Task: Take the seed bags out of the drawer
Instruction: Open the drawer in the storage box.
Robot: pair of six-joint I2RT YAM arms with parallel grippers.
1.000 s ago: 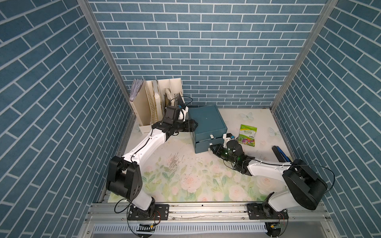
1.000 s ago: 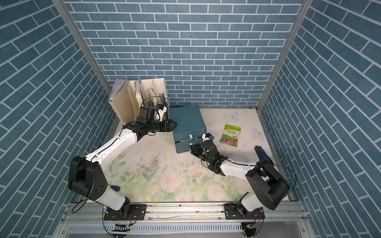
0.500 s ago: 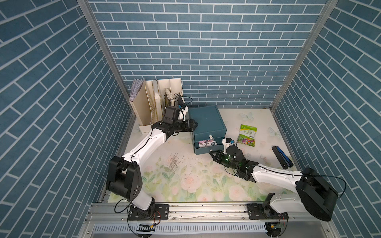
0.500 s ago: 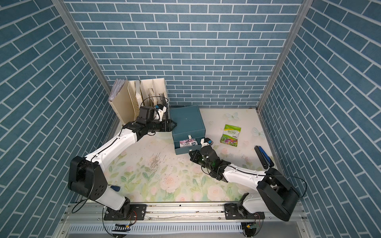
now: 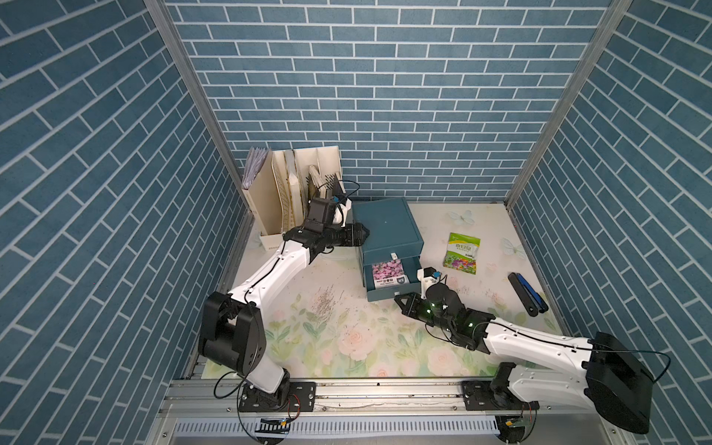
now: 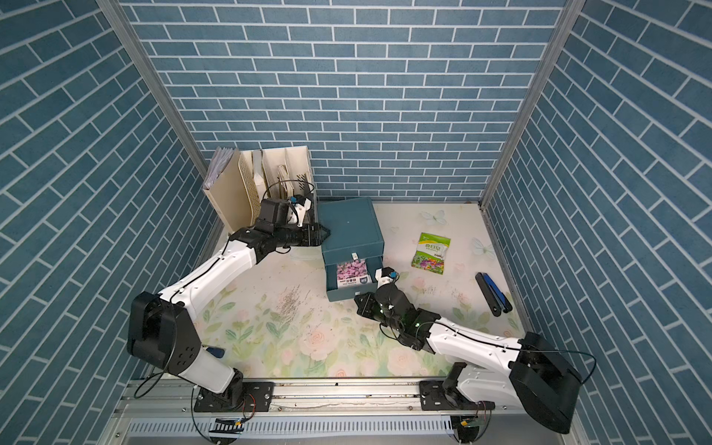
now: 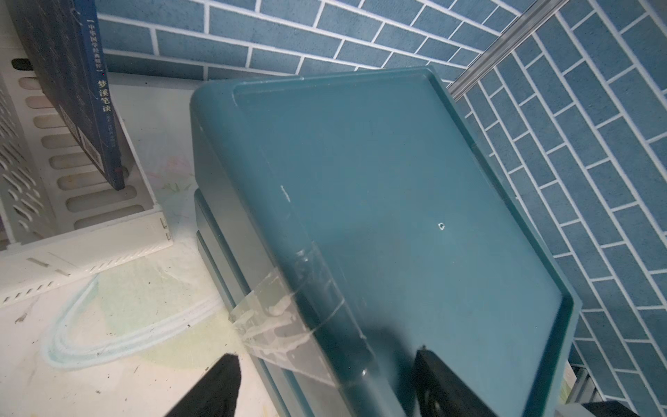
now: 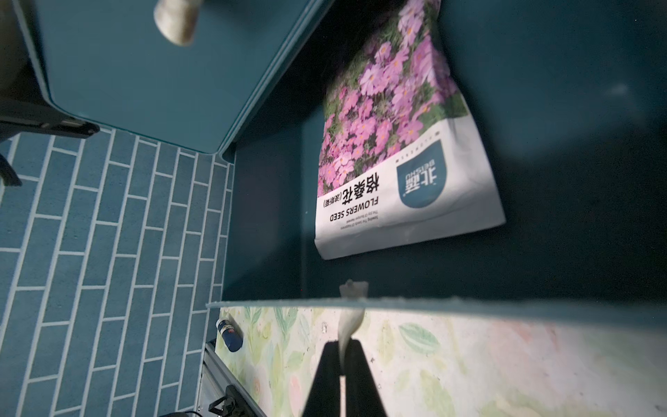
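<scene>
I find the shallow dark teal box drawer [image 5: 413,271] standing open at the base of the teal cube cabinet [image 5: 385,219]. The pink-purple glossy seed packet [image 5: 389,272] lies flat inside near one side wall, with bare floor along the other. The right gripper [image 8: 341,348] has its jaws pressed on the small white pull tab [image 8: 351,319]. The left gripper [image 5: 364,235] clamps the cabinet's top edge, close to the cream file rack [image 5: 293,192]. The green-white seed packet [image 5: 461,253] lies apart on the floral mat [image 5: 346,339].

Walls [image 5: 385,96]: three, blue brick pattern, white joints. Corner posts [image 5: 197,96]: two, aluminium. Surface [image 5: 346,346]: pale floral mat, butterflies. Front rail [image 5: 385,393]: aluminium. Rack [image 5: 269,200]: cream, far left corner. Light: even.
</scene>
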